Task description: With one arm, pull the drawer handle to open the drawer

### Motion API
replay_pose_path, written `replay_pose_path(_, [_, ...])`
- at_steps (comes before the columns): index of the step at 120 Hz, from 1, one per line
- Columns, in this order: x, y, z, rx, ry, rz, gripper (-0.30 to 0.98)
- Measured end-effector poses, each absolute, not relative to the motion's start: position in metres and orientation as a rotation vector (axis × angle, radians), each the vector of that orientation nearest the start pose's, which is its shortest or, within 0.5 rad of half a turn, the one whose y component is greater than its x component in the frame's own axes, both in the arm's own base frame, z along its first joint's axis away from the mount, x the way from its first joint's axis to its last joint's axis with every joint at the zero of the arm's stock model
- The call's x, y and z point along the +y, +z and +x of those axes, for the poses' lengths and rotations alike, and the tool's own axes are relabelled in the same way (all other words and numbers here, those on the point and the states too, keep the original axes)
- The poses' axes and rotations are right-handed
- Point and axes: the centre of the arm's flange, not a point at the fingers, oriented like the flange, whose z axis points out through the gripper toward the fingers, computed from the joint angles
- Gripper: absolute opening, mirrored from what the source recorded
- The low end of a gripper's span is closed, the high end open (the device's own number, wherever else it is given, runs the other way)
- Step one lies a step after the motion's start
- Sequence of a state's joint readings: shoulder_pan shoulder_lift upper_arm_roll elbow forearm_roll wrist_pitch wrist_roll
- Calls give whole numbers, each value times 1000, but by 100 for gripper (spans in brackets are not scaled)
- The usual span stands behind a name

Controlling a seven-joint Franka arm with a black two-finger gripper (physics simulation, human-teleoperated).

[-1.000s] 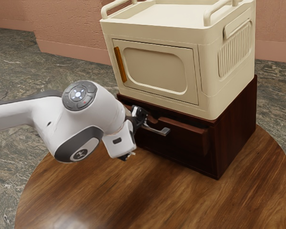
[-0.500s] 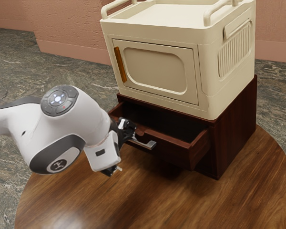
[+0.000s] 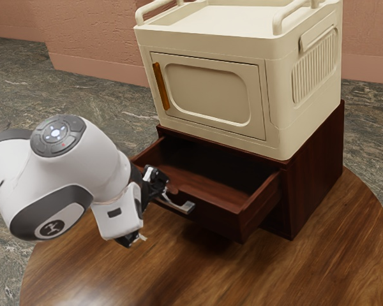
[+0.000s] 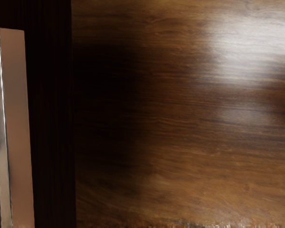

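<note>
Pincer (image 3: 157, 184) at exterior view's left end of metal handle (image 3: 187, 207); cannot tell whether wide, narrow or holding handle. Exterior view shows drawer (image 3: 216, 217) standing open from dark cabinet (image 3: 313, 169), hollow inside visible, cream unit (image 3: 274, 108) on top. Wrist view shows handle's flat bar up close along dark drawer front, plus bright sheen on bench (image 4: 204, 118). Handle on drawer front, right by pincer.
</note>
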State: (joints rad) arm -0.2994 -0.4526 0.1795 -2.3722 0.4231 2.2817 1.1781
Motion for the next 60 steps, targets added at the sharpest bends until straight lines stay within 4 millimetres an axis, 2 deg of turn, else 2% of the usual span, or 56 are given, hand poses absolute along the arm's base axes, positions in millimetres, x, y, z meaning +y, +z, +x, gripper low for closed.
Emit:
replay_pose_path(30, [-34, 530, 418, 1879, -197, -1980, 68])
replay_pose_path(60, [-35, 533, 409, 1890, -151, -1997, 69])
